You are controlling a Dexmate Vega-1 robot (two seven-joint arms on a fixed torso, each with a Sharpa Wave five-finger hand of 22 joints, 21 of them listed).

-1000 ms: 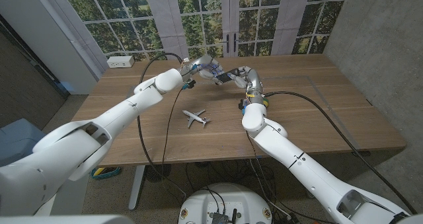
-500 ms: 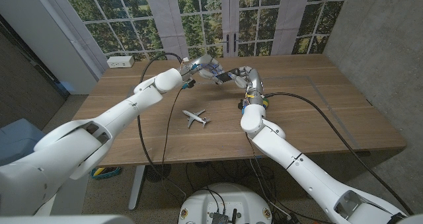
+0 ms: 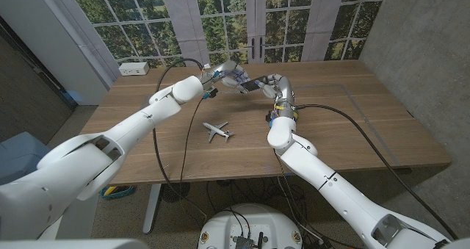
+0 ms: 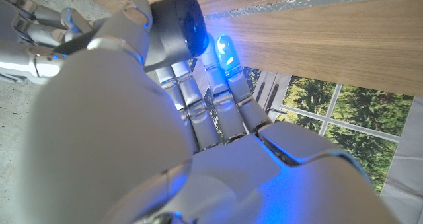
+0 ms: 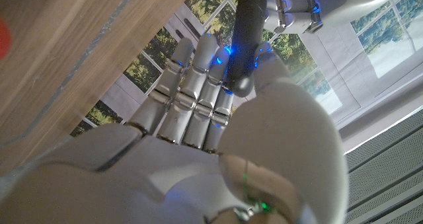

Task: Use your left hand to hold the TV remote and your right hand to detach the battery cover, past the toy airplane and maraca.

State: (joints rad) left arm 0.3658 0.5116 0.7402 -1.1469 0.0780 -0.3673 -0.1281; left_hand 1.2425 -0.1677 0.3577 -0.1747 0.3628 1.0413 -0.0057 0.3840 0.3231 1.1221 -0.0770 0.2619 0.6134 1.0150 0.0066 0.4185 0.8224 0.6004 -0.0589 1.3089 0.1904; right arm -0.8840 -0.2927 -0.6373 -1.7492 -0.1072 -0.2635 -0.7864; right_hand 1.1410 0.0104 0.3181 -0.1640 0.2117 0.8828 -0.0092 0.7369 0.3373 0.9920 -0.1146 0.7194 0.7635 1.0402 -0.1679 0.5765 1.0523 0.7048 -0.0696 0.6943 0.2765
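Remote (image 3: 248, 83) stays raised, left hand (image 3: 226, 74) gripping it; right hand (image 3: 270, 82) has just closed on its end; nothing else has moved, cover not visibly detached.

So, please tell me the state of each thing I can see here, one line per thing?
TV remote: lifted off the table, held between both hands.
Left robot hand: holds one end of the remote.
Right robot hand: grips the other end.
Toy airplane: lying on the table, untouched.

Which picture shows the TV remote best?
The right wrist view: the remote runs as a long dark bar past the right hand. In the head view it is a small dark sliver between both hands, above the table. In the left wrist view I cannot pick it out.
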